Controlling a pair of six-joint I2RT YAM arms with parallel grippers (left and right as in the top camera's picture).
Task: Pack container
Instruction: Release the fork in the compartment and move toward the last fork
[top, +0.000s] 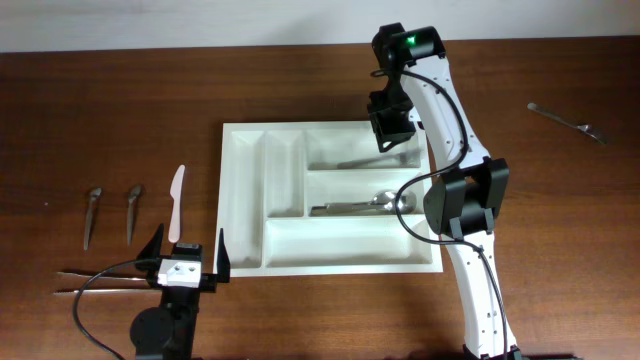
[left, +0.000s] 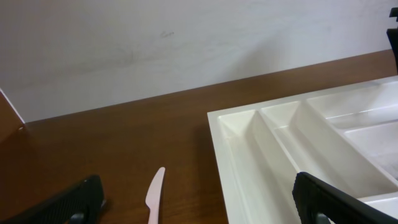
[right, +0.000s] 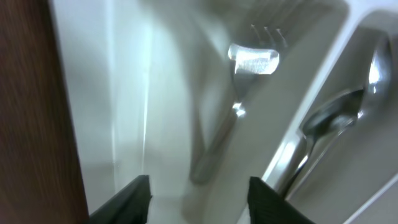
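The white divided tray (top: 245, 200) lies mid-table. A metal fork (top: 375, 161) rests in its upper right compartment and two metal spoons (top: 360, 206) in the one below. My right gripper (top: 392, 128) is open and empty just above the fork (right: 233, 118); the spoons show beside it. My left gripper (top: 190, 262) is open and empty near the front left. A white plastic knife (top: 176, 202) lies on the table ahead of it, also in the left wrist view (left: 154, 194), left of the tray (left: 236, 162).
Two small metal utensils (top: 92, 214) (top: 131, 210) lie at the left. Long metal pieces (top: 95, 278) lie by the left gripper. A metal fork (top: 568, 122) lies far right on the table.
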